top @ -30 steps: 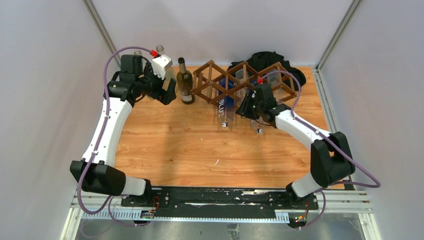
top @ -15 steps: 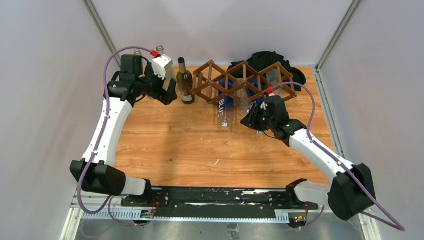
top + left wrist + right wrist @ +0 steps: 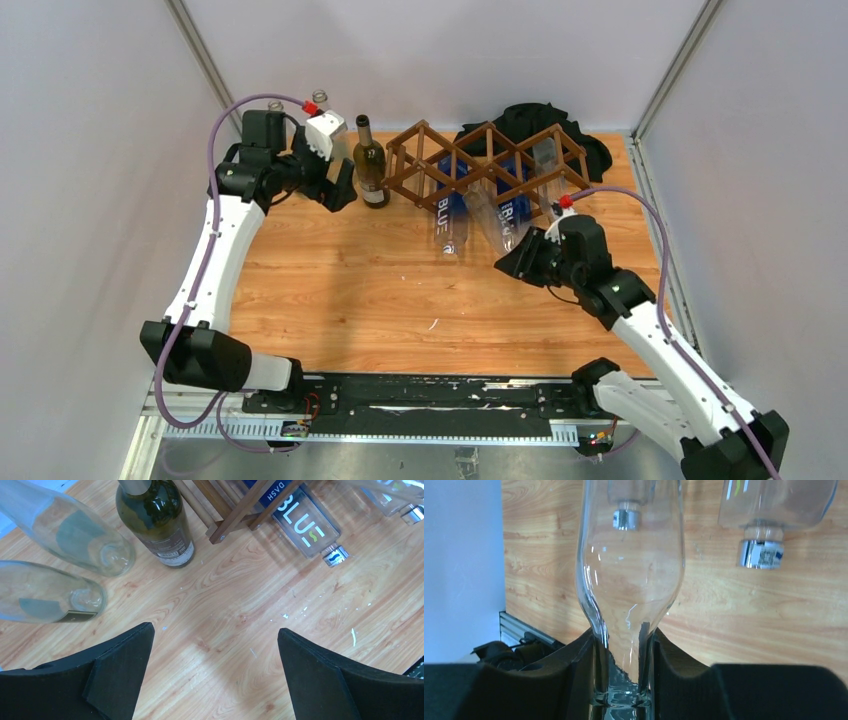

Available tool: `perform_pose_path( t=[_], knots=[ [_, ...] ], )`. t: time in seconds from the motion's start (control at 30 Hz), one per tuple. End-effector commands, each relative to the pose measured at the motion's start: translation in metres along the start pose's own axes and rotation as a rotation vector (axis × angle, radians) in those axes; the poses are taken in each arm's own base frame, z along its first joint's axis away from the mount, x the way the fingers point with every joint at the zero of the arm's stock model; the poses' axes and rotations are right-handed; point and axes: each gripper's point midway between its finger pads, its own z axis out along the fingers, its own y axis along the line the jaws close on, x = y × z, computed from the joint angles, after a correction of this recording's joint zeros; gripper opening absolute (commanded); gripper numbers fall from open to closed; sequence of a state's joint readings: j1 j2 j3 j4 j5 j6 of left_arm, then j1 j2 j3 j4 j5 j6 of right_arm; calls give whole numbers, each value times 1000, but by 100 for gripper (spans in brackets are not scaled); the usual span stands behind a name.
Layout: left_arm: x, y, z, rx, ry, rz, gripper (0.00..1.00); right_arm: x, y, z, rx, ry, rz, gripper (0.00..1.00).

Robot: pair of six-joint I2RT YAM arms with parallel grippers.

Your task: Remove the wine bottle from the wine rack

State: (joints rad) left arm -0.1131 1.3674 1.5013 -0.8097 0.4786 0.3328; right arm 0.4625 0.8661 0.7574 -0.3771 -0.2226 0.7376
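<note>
As right claw [image 3: 624, 647] grips one bottle [image 3: 631, 580], rack [image 3: 470, 160] holds perhaps three.

Table: warm wood-grain planks on the table [image 3: 380, 300], grain running side to side, with small white flecks [image 3: 433, 325] scattered on the near half.
Back wall: the back wall [image 3: 440, 50] is a plain pale grey panel, matte.
Side walls: the left wall [image 3: 80, 200] and the right wall [image 3: 770, 150] are the same pale grey, closing in the table.
Corner posts: the left post [image 3: 205, 65] and the right post [image 3: 675, 65] are slim aluminium, rising from the far corners.
Side rail: a ribbed aluminium rail [image 3: 655, 215] runs along the table's right edge.
Near edge: a black plate [image 3: 440, 395] spans the front, with grey sheet metal [image 3: 400, 460] below it.
Light: soft and even, faint shadows, mild sheen on the wood.
</note>
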Motion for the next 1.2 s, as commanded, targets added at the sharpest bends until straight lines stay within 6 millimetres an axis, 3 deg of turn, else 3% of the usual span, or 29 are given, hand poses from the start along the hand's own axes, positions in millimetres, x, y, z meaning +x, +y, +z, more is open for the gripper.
perform_pose_path(
  t=[0.0, 0.27, 0.43, 0.57, 0.7, 0.87, 1.03, 1.17],
  knots=[
    [-3, -3, -8, 5, -27, 36, 100, 17, 10, -27, -44, 53, -6, 0],
    [-4, -14, -16, 42, -57, 88, 100, 32, 23, -71, -68, 158, -52, 0],
    [-4, -26, -24, 79, -87, 130, 100, 16, 44, -91, -93, 151, -102, 0],
    [1, -42, -29, 142, -116, 190, 100, -1, 73, -98, -176, 146, -132, 0],
    [12, -62, -35, 207, -141, 254, 100, -3, 89, -85, -231, 183, -143, 0],
    [35, -95, -40, 289, -137, 445, 100, 12, 116, -52, -246, 285, -223, 0],
    [56, -116, -40, 312, -118, 614, 100, 24, 156, -21, -278, 351, -302, 0],
    [66, -127, -43, 339, -130, 633, 100, 31, 191, -5, -337, 386, -336, 0]
  ],
)
